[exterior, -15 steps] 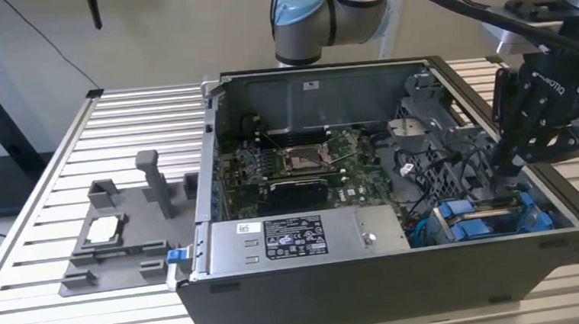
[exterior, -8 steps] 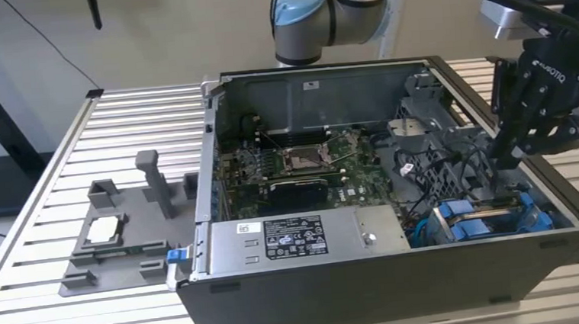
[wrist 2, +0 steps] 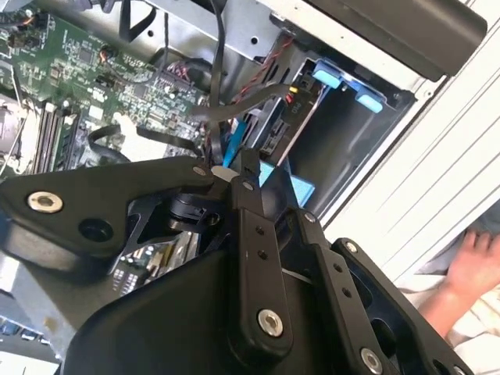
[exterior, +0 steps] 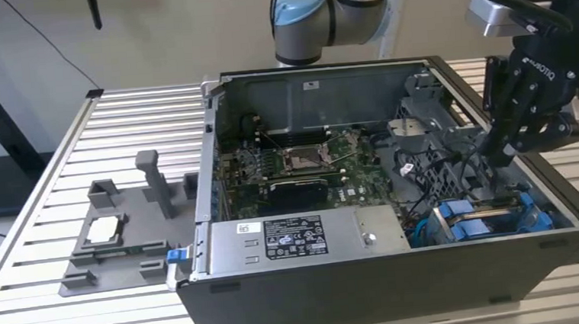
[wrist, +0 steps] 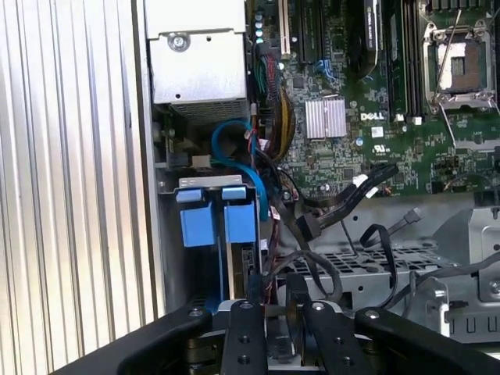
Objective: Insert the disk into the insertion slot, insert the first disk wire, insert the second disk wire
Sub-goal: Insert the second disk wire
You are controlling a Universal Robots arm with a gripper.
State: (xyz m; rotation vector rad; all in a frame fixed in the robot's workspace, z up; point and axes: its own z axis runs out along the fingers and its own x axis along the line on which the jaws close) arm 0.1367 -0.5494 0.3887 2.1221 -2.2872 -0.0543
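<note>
The tool (exterior: 495, 155), its grip impossible to tell, hangs over the corner of the case (exterior: 380, 293) on the exterior view's right, just above the disk (wrist: 247, 262), which sits in the slot (wrist: 205, 182), long axis running from the blue tabs (wrist: 195, 224) toward the tool.

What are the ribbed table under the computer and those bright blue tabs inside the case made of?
The table looks like bare metal, probably aluminium: pale silver slats with a dull sheen. The blue tabs look like moulded plastic: even, matte colour and rounded edges. Neither is certain from looks alone.
</note>
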